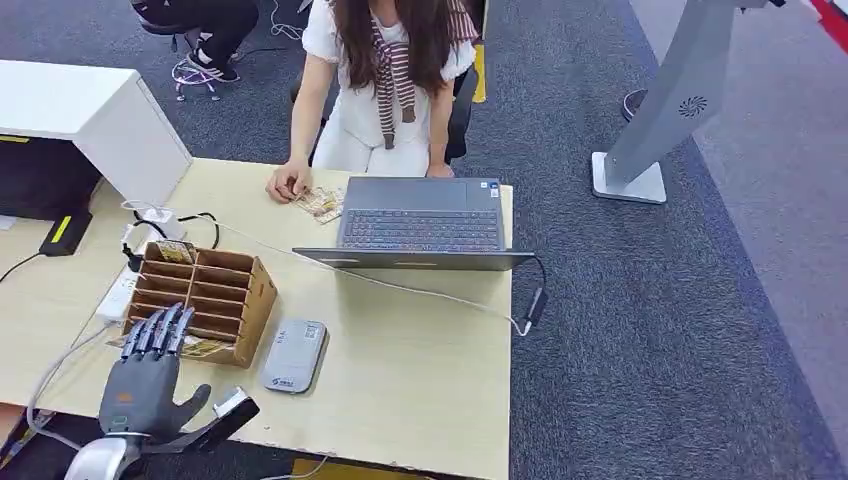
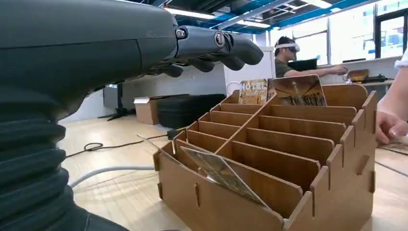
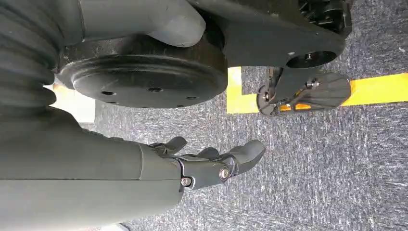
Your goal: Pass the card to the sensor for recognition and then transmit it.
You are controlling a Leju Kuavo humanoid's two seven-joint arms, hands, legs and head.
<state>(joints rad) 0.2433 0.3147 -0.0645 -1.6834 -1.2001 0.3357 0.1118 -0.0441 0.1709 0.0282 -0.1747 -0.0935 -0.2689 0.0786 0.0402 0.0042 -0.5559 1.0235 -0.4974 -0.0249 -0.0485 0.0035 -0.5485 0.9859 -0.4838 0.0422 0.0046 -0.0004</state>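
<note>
Ahead of left hand: the compartmented wooden card rack [image 1: 205,290] stood right before the fingers.
Right of rack: the flat grey sensor box [image 1: 295,355] lay beside it, with bare table [image 1: 420,370] beyond.
Far side: the open grey laptop [image 1: 420,225] and a person's hand [image 1: 288,182] barred the way.

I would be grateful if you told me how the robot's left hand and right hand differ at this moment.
The left hand is raised over the light wooden table, its fingers stretched toward the brown wooden slotted card holder; the right hand hangs low over grey carpet, away from the table. The left hand's fingers lie nearly straight, and so do the right hand's. Both hold nothing.
</note>
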